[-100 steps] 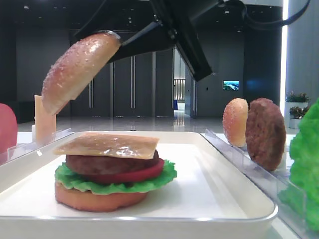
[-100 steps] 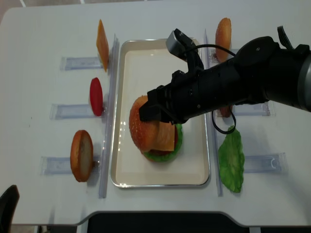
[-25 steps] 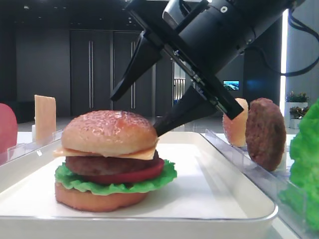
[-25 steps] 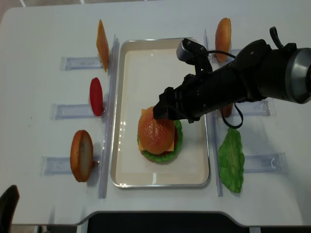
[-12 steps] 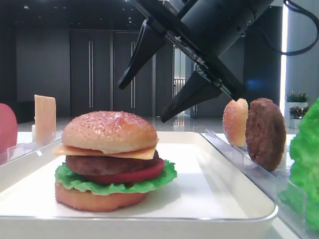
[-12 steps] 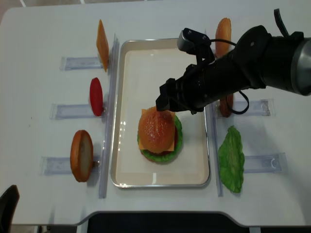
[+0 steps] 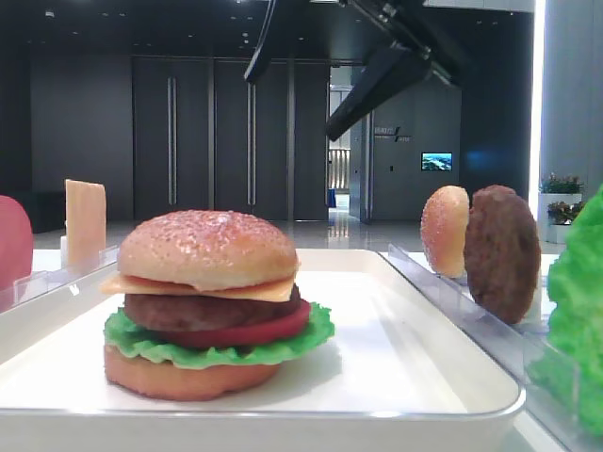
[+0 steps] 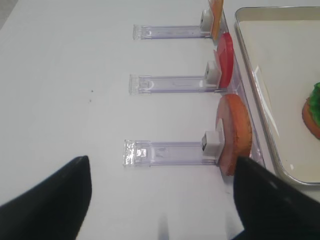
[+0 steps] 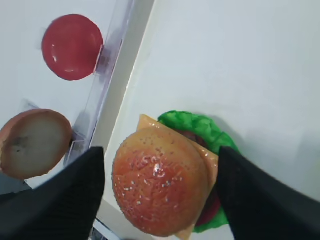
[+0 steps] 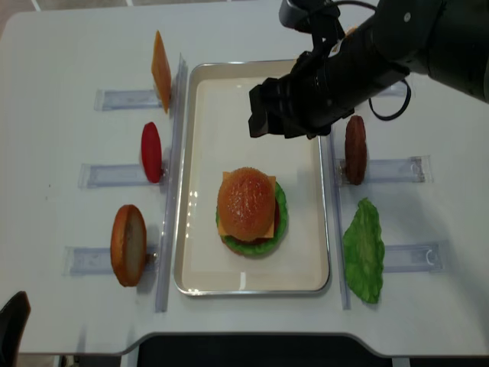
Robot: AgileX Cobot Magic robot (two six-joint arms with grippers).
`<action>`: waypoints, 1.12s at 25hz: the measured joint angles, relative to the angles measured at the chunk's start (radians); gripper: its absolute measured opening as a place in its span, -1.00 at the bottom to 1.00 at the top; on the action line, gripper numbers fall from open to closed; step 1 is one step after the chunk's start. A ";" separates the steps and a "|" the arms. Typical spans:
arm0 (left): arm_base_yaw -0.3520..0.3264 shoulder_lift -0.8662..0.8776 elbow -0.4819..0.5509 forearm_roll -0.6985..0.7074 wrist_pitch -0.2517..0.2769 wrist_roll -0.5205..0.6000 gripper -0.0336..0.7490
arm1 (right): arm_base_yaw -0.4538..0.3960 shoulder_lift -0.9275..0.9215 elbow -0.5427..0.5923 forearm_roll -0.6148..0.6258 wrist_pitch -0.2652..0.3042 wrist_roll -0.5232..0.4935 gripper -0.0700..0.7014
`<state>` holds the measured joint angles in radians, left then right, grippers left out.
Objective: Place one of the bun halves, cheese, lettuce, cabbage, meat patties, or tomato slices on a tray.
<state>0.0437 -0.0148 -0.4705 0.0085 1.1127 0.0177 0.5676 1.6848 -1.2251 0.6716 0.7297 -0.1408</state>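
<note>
A domed seeded top bun [image 10: 246,200] caps a stack on the white tray [image 10: 229,99]. In the low side view the top bun [image 7: 207,247] rests on cheese [image 7: 247,290], a meat patty [image 7: 203,311], a tomato slice [image 7: 259,330], lettuce [image 7: 217,354] and a flat bottom bun [image 7: 174,375]. My right gripper [image 10: 263,115] hangs open above the tray's far half, apart from the stack and holding nothing. Its wrist view looks down on the top bun [image 9: 157,185] between the spread fingers [image 9: 75,192]. My left gripper [image 8: 161,160] is open over bare table.
Clear racks flank the tray. On the left stand a cheese slice [image 10: 160,61], a tomato slice [image 10: 151,151] and a bun half [image 10: 127,245]. On the right are a meat patty [image 10: 354,149] and a lettuce leaf [image 10: 363,251]. The right arm crosses the table's far right.
My right gripper has let go of the top bun, risen and drawn back toward the tray's far end. The bun stays on the stack.
</note>
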 joint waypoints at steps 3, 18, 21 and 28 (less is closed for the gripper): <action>0.000 0.000 0.000 0.000 0.000 0.000 0.85 | 0.000 0.000 -0.080 -0.103 0.087 0.084 0.37; 0.000 0.000 0.000 0.000 0.000 0.000 0.85 | -0.099 -0.004 -0.350 -0.529 0.446 0.297 0.37; 0.000 0.000 0.000 0.000 0.000 0.000 0.85 | -0.181 -0.004 -0.350 -0.534 0.475 0.271 0.37; 0.000 0.000 0.000 0.000 0.000 0.000 0.85 | -0.365 -0.004 -0.350 -0.597 0.486 0.206 0.37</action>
<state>0.0437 -0.0148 -0.4705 0.0085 1.1127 0.0177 0.2030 1.6806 -1.5747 0.0750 1.2153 0.0649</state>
